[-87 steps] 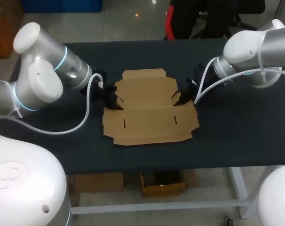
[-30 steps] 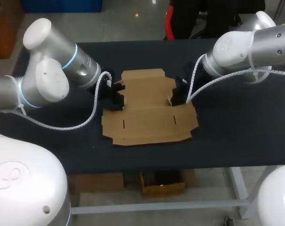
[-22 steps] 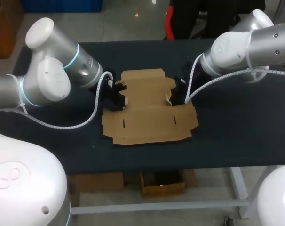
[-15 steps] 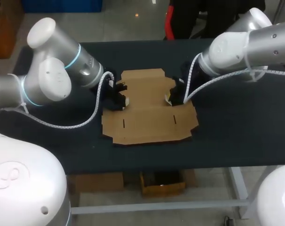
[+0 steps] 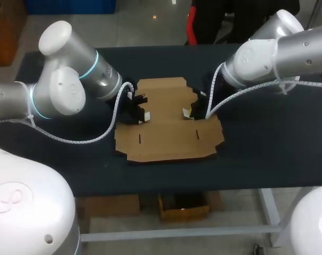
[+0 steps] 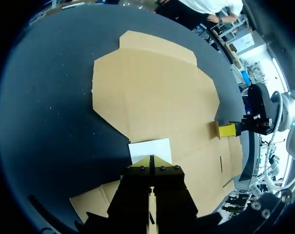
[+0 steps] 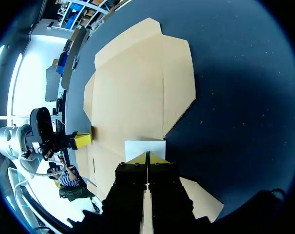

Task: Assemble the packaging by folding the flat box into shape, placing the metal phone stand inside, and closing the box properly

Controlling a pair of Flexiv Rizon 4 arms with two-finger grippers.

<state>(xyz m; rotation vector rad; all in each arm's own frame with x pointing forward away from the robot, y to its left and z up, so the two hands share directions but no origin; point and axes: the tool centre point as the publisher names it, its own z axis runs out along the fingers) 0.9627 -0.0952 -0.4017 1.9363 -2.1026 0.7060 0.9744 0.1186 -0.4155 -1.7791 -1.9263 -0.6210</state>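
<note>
The flat box (image 5: 169,133) lies open at the frame's centre on the dark desk (image 5: 267,143). The left gripper (image 5: 141,112) is narrowed on the left side flap (image 6: 150,148) (white underside showing), pushing it inward. The right gripper (image 5: 188,112) likewise pushes the right side flap (image 7: 144,147) inward. Both flaps are raised.
</note>
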